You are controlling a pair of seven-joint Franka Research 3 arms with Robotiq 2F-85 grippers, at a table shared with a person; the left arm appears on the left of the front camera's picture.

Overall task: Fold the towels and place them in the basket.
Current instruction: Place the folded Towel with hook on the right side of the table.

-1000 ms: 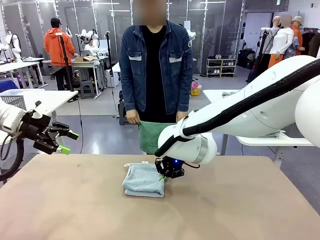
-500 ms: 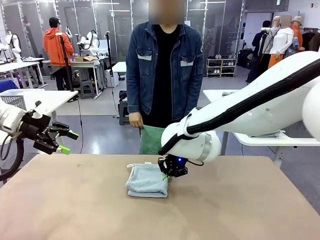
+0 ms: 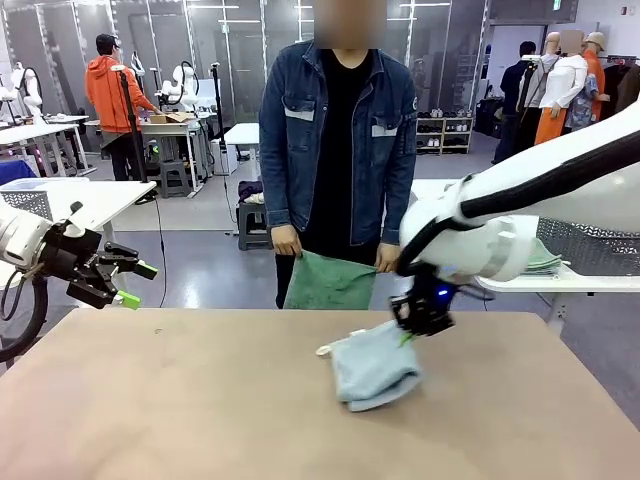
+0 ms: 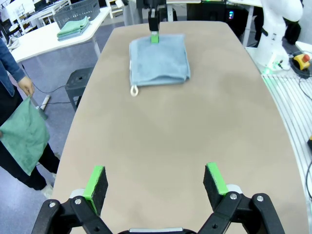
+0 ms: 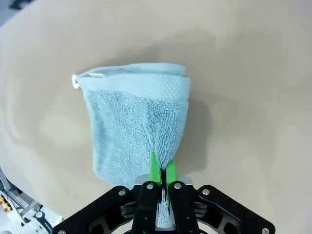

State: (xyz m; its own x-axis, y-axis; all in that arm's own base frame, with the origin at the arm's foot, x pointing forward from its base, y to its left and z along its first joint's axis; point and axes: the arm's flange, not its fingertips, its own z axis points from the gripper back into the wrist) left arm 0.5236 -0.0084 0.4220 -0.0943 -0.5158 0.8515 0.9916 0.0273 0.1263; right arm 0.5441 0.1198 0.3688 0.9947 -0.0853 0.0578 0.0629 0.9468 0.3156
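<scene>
The pale blue-grey towel (image 3: pixel 372 365), folded, hangs tilted from my right gripper (image 3: pixel 425 312), which is shut on its edge, and its lower part is at the table. In the right wrist view the green pads (image 5: pixel 155 168) pinch the towel (image 5: pixel 131 117) near one corner, and its white loop (image 5: pixel 75 81) is at the far corner. My left gripper (image 3: pixel 125 283) is open and empty above the table's left edge. The left wrist view has that gripper (image 4: pixel 155 180) far from the blue towel (image 4: pixel 158 61). A person holds the green towel (image 3: pixel 330 282) by both hands at the far side. The basket (image 4: pixel 75 9) stands on a side table.
A tan table (image 3: pixel 200 400) spans the front view. The white side table (image 3: pixel 560 282) at the right carries folded green towels (image 3: pixel 540 260) beside the dark mesh basket. Another white table (image 3: pixel 90 200) with a pale mesh basket (image 3: pixel 28 202) stands at the left.
My right gripper has moved right with the blue towel, tipping it up off the table. The person stepped right and spread the green towel with both hands. The left arm stayed still.
</scene>
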